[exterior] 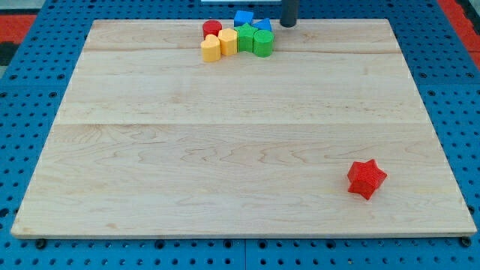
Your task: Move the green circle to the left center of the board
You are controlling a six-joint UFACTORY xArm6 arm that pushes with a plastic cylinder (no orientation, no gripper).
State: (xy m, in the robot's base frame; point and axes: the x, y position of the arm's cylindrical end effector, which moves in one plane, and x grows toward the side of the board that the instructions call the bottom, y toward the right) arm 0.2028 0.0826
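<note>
The green circle (262, 43) is a short green cylinder at the right end of a tight cluster near the view's top edge of the wooden board (240, 150). A green star-like block (245, 36) touches its left side. My tip (288, 23) is the lower end of the dark rod, just up and to the right of the green circle, a small gap apart, next to a blue block (263, 25).
The cluster also holds a red cylinder (212, 29), two yellow blocks (211, 49) (228, 40) and a blue cube (243, 17). A red star (366, 178) lies alone at the lower right. Blue pegboard (30, 112) surrounds the board.
</note>
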